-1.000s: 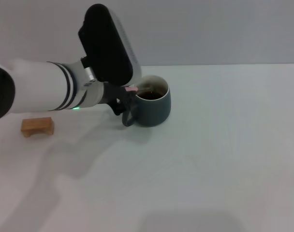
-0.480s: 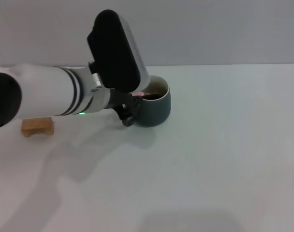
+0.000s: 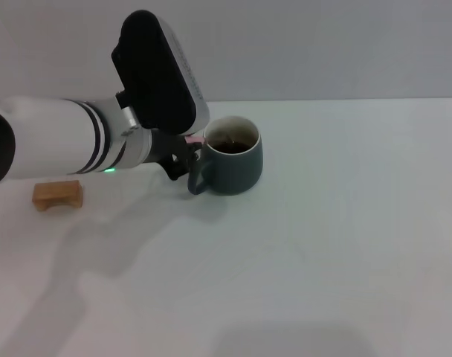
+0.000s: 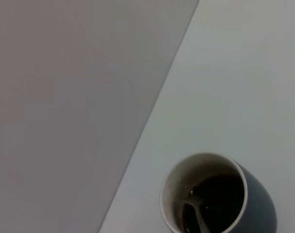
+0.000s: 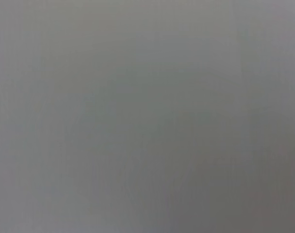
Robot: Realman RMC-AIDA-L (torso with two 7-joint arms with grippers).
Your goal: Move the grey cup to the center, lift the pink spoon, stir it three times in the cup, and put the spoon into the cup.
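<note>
Standing upright on the white table, toward its far edge and a little left of the middle, is the grey cup; a pale cream rim and a dark inside are shown, and its loop handle is turned toward the near-left; dark contents are seen within.

Item, the pink spoon: only a small pink stretch of the handle is seen in the head view, just beside the cup's left rim and under the wrist housing; in the left wrist view its grey metal bowl and neck are seen lying inside the cup, low against the inner wall.

Item, the left gripper: held just left of the cup, at the handle side, with dark fingers partly covered by the black wrist housing; the pink handle is met there, and the jaws are clamped on it.

Item, a tan wooden block: set near the table's left edge, well apart from the cup, below the white forearm.

Item, the right gripper: not seen in the head view; only a plain grey field is given by the right wrist view.
</note>
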